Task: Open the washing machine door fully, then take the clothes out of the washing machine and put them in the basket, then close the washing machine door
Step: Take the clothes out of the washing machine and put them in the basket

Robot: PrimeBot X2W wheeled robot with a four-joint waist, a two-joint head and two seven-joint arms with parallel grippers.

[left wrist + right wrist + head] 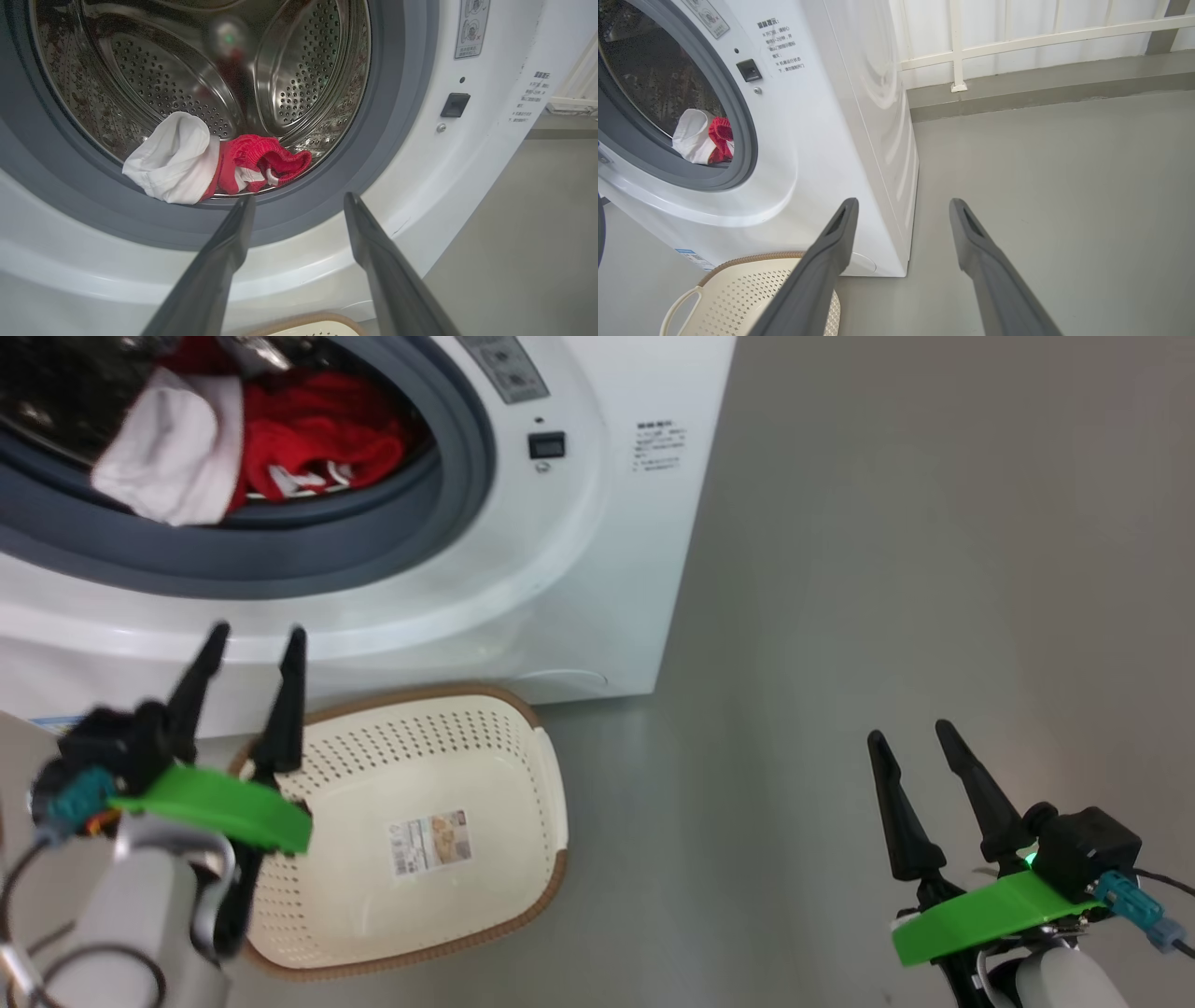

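Grey smooth floor (pixel 887 569), bounded at the back by a low kerb and a white railing (pixel 1017 42). On it stands the washing machine (pixel 607 569), a white front-loader. Its round mouth is uncovered, framed by a grey rubber ring (pixel 448 513) that leads into the perforated steel drum (pixel 299 70).

The clothes (pixel 308 439) lie at the bottom front of the drum. They rest against the inner edge of the ring, with a bunched red garment to the right and a white cloth piece (pixel 168 448) touching it on the left. A small dark latch slot (pixel 546 445) sits on the machine's front, right of the ring.

The basket (pixel 523 709), cream with a brown rim and perforated sides, stands on the floor at the foot of the machine, directly below the mouth. A paper label (pixel 430 841) shows on its bottom.

The left pincer (pixel 257 635) hangs over the basket's left end. Its two dark fingers are spread apart and grip nothing. In the left wrist view they point at the lower arc of the ring, just beneath the clothes and clear of them.

The right pincer (pixel 910 730) is over bare floor to the right, well apart from machine and basket. Its fingers are likewise spread wide, with nothing between them.
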